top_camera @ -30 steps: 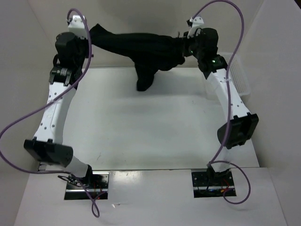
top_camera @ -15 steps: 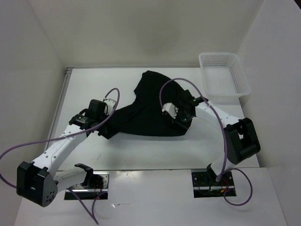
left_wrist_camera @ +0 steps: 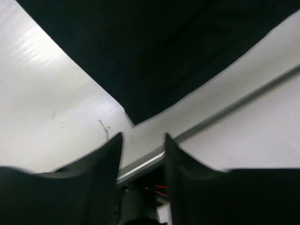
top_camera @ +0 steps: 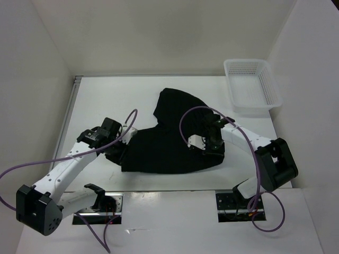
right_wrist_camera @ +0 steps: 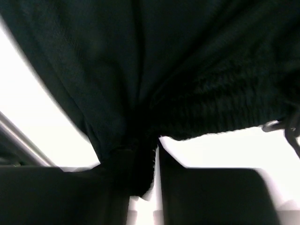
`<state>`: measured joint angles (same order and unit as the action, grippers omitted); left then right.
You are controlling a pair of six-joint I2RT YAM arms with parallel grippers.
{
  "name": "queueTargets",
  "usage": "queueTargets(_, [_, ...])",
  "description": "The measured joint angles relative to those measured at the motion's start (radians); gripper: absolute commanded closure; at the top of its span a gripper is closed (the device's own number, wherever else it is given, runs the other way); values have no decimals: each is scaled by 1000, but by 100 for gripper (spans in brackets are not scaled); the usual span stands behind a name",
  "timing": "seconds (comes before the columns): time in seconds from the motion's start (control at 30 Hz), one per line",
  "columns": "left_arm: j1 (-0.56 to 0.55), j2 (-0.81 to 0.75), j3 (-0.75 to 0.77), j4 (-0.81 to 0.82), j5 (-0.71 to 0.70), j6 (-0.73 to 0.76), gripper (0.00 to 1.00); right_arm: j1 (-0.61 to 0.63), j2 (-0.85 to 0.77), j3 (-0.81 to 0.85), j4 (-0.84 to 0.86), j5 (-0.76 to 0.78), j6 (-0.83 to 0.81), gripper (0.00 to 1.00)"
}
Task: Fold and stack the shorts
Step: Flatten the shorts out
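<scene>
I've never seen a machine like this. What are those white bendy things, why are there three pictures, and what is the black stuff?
Those are two robot arms, a left arm and a right arm, bolted at the near edge of a white table. Each ends in a two-finger pinching tool. One picture comes from a camera above; the two dark close-ups come from cameras on the wrists. The black stuff is shorts, lying rumpled on the table. A white basket sits at the far right corner. The left tool is open and empty beside a corner of the shorts. The right tool pinches a bunch of the cloth.
</scene>
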<state>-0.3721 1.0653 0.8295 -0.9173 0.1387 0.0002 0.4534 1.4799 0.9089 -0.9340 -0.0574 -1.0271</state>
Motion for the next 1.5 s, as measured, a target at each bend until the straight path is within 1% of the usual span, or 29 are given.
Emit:
queueTargets(0.03, [-1, 0, 10, -19, 29, -2, 43, -1, 0, -9, -11, 11, 0, 41])
queueTargets(0.07, [-1, 0, 16, -32, 51, -1, 40, -2, 0, -16, -21, 24, -5, 13])
queueTargets(0.13, [-1, 1, 21, -53, 84, -3, 38, -2, 0, -21, -27, 44, -14, 4])
queueTargets(0.17, [-1, 1, 21, -63, 90, -4, 37, -2, -2, -22, -25, 52, -16, 1])
queueTargets(0.27, [-2, 2, 19, -38, 61, -4, 37, -2, -26, -30, -19, 103, -10, 1])
queueTargets(0.33, [12, 14, 8, 38, 13, -3, 37, -4, -61, -32, -18, 138, -2, 1])
queueTargets(0.4, [49, 62, 6, 131, -32, -3, 37, -14, -114, -27, -14, 153, 1, 9])
queueTargets(0.47, [99, 142, 15, 219, -58, -3, 37, -38, -161, -5, -12, 157, 7, 9])
queueTargets(0.53, [143, 233, 35, 301, -86, -4, 37, -65, -199, 26, 6, 165, 8, 17])
queueTargets(0.57, [159, 272, 41, 349, -106, -4, 35, -74, -212, 40, 16, 170, 13, 23])
queueTargets(0.6, [169, 300, 41, 396, -123, -4, 35, -82, -221, 51, 30, 172, 17, 31])
queueTargets(0.63, [171, 323, 41, 438, -140, -4, 35, -84, -225, 64, 42, 168, 24, 48])
queueTargets(0.67, [170, 339, 41, 468, -147, -4, 35, -82, -225, 78, 53, 153, 39, 54])
queueTargets(0.7, [167, 357, 41, 502, -157, -4, 35, -76, -222, 92, 72, 130, 64, 65])
queueTargets(0.8, [158, 425, 42, 589, -170, -4, 35, 4, -194, 120, 141, 85, 122, 78])
queueTargets(0.83, [157, 448, 42, 608, -172, -4, 35, 40, -178, 120, 170, 68, 136, 86])
queueTargets(0.9, [154, 491, 42, 644, -177, -4, 39, 102, -139, 99, 223, 45, 148, 95])
queueTargets(0.97, [144, 521, 42, 667, -181, -5, 42, 138, -108, 55, 258, 32, 151, 97])
queueTargets(1.03, [130, 541, 39, 688, -182, -5, 46, 148, -89, 3, 283, 21, 156, 100])
queueTargets(1.07, [122, 550, 35, 703, -185, -4, 50, 148, -79, -21, 292, 18, 160, 100])
queueTargets(1.17, [108, 568, 35, 754, -198, -5, 55, 148, -53, -66, 319, 10, 178, 100])
queueTargets(1.33, [101, 628, 68, 845, -226, -6, 77, 148, 5, -86, 419, 11, 200, 100])
queueTargets(1.5, [121, 728, 166, 906, -293, -4, 78, 148, 113, -80, 543, 81, 212, 100])
